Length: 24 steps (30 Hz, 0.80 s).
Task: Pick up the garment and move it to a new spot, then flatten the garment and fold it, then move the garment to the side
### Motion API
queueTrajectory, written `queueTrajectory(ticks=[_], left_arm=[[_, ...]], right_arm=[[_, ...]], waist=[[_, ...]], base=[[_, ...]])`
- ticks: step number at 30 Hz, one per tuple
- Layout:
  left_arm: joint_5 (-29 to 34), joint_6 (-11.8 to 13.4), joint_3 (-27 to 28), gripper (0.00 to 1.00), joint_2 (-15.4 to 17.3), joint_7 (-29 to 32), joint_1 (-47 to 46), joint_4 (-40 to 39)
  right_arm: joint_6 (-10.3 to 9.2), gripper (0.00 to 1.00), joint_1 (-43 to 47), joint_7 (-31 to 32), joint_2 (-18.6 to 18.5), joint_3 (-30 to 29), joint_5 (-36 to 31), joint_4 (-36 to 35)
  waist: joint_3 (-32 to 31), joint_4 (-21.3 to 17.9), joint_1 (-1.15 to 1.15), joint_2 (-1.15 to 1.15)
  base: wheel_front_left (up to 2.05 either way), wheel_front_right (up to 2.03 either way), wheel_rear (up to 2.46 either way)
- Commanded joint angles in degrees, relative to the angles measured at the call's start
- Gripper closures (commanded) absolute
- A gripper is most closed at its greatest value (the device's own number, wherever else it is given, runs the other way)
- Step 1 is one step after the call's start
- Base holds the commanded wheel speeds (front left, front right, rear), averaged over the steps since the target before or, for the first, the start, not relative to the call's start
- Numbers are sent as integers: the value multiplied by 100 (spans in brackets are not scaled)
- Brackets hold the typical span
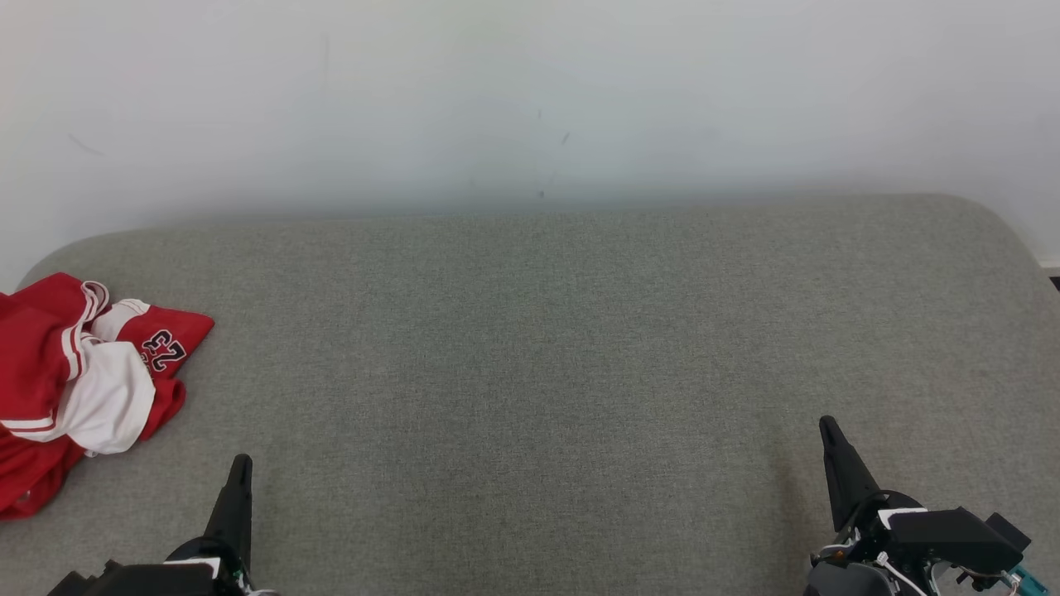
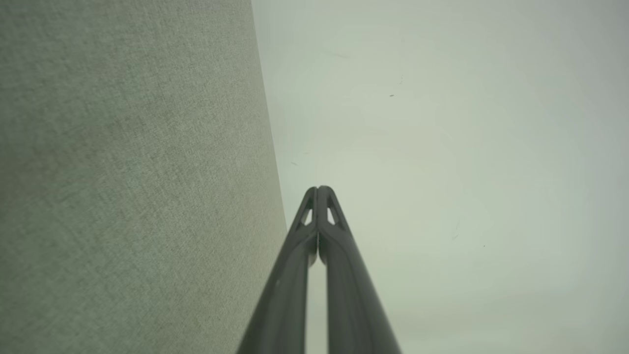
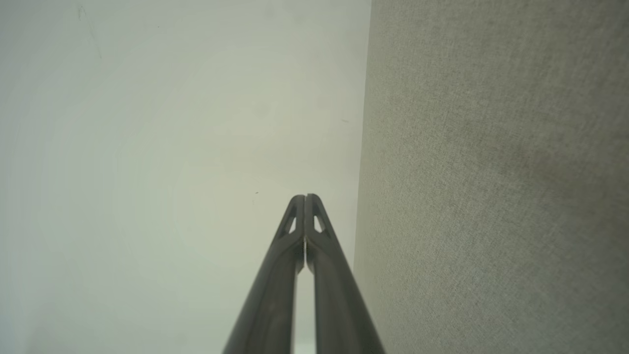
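Note:
The garment [image 1: 74, 389] is a red and white jersey with a dark number, lying crumpled at the far left of the grey fabric surface [image 1: 530, 372], partly cut off by the head view's left edge. My left gripper [image 1: 241, 460] stands at the lower left, shut and empty, a short way right of and nearer than the garment. My right gripper [image 1: 826, 422] stands at the lower right, shut and empty, far from the garment. In the left wrist view the left gripper [image 2: 318, 189] has its tips pressed together. The right gripper [image 3: 304, 196] in its own wrist view is likewise shut.
A pale wall [image 1: 530, 99] rises behind the grey surface, whose back corners are rounded. In both wrist views the fingers point along the surface toward that wall [image 2: 442, 147]. A dark strip of floor [image 1: 1053, 280] shows at the far right.

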Motion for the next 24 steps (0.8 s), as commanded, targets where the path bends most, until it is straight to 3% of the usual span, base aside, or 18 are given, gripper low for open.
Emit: queueTrajectory(ticks=[1, 24], left_arm=[[-27, -5, 15, 100, -11, -6, -53, -9], [-27, -5, 13, 100, -10, -6, -53, -9]], right_arm=[[-13, 100, -33, 13, 20, -2, 8, -10], [-13, 100, -33, 13, 20, -1, 7, -10]], waist=[[0, 0, 0, 0], [0, 0, 0, 0]], base=[[0, 0, 0], [0, 0, 0]])
